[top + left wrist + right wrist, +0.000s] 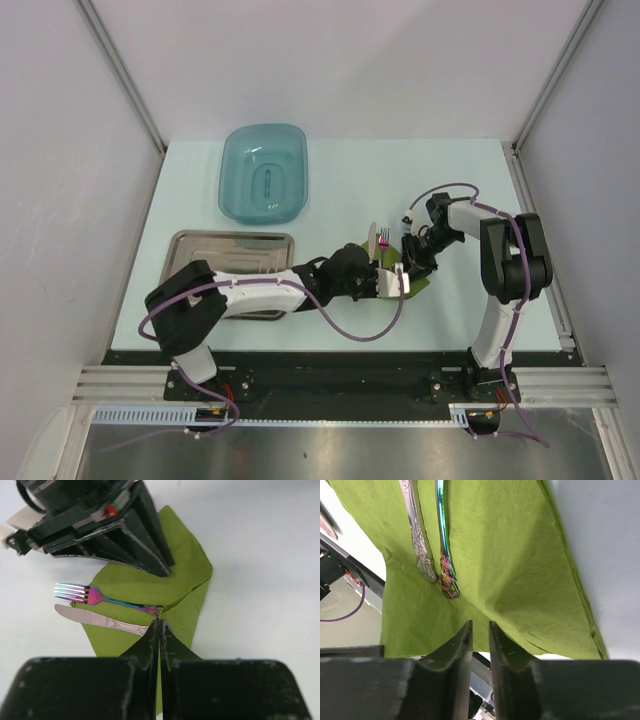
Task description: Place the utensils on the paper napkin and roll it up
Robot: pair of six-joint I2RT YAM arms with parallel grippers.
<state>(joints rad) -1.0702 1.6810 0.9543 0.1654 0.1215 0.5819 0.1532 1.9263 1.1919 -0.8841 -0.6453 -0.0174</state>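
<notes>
Napkin [186, 565] pinched in left jaws, fork [100, 597] and knife [95, 619] on it; right jaws nearly shut, grip unclear

Black-and-white arms [250, 285] — purple cables [372, 335]

A green napkin [520, 580] fills most of the view, with white table [610, 555] to its right. A silver knife [417, 535] and an iridescent fork [442, 540] lie side by side on it. The right gripper [479, 627] holds its fingertips a narrow gap apart over the napkin.
</notes>
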